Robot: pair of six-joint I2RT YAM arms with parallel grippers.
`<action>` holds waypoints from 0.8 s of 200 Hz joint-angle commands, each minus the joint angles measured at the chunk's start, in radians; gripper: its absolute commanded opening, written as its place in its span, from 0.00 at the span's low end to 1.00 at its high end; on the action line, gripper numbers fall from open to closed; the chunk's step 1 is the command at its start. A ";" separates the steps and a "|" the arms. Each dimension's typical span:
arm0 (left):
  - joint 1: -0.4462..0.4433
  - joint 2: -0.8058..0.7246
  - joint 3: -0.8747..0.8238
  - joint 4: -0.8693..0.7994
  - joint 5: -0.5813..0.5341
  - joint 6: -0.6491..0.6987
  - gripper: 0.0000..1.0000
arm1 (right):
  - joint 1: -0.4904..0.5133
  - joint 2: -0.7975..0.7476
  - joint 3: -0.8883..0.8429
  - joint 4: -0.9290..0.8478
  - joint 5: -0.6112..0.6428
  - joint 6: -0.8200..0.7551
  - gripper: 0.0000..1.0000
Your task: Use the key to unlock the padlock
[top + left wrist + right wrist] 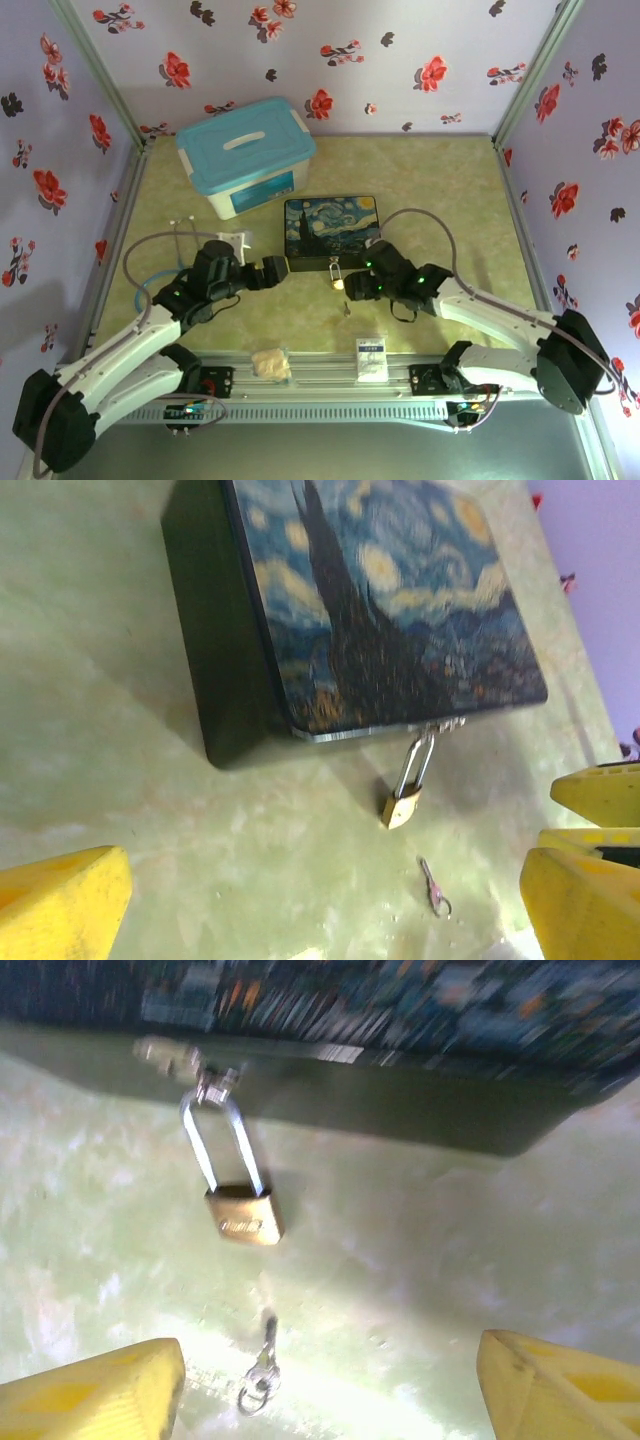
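The small brass padlock [336, 274] hangs by its silver shackle from the hasp on the near side of the Starry Night box [330, 229], with its body resting on the green table. The tiny silvery key [347, 308] lies flat just in front of it, on a small ring. In the left wrist view the padlock [402, 804] and key [435, 890] lie ahead and to the right. My left gripper [279, 268] is open and empty, left of the padlock. My right gripper [353, 285] is open above the key [262, 1364], with the padlock [243, 1215] ahead of it.
A white bin with a teal lid [247, 155] stands at the back left. A small white carton [371, 358] and a tan lump [270, 363] sit on the near rail. A white item [232, 240] lies left of the box. Floral walls enclose three sides.
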 commanded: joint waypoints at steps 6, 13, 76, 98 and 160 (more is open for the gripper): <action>-0.045 0.014 -0.015 0.033 -0.073 -0.058 1.00 | 0.104 0.071 -0.023 0.024 0.046 0.121 0.74; -0.050 0.018 -0.020 0.042 -0.072 -0.064 1.00 | 0.123 0.095 -0.024 0.042 0.041 0.140 0.70; -0.073 0.036 -0.022 0.055 -0.093 -0.039 1.00 | 0.195 0.245 0.010 0.036 0.048 0.222 0.60; -0.075 0.045 -0.022 0.072 -0.093 -0.041 1.00 | 0.221 0.262 0.019 0.016 0.060 0.231 0.57; -0.082 0.085 -0.027 0.113 -0.101 -0.043 1.00 | 0.248 0.313 0.015 0.037 0.063 0.238 0.42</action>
